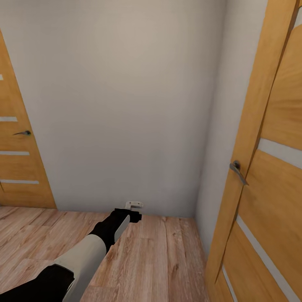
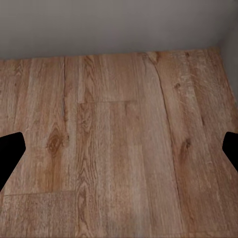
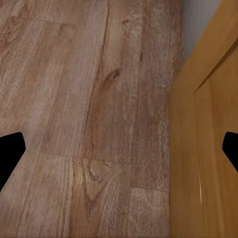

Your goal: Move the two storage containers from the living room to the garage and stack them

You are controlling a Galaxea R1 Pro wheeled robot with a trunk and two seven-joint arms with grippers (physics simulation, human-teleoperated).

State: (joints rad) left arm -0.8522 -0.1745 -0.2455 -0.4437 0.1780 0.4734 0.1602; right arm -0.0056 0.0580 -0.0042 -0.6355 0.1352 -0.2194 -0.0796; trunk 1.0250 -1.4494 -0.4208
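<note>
I am driving the robot and it faces a plain white wall in a small corner with a wood-plank floor. I use this wall as my landmark. To the left of the wall is a wooden door with a small handle, and to the right of the wall, much nearer to me, is another wooden door with a grey handle. My left arm reaches out low toward the bottom of the wall, and its left end effector hangs just above the floor in front of the wall. I think I hold it low and forward so it stays clear while the robot rolls along. In the left wrist view its two dark fingertips stand wide apart with only floor between them, so it holds nothing. In the right wrist view the fingertips of the right end effector are wide apart too, over the floor right beside the door on the wall's right. The two orange-red bins are nowhere here, so I judge I am on my way and must turn away from this wall to find them.
</note>
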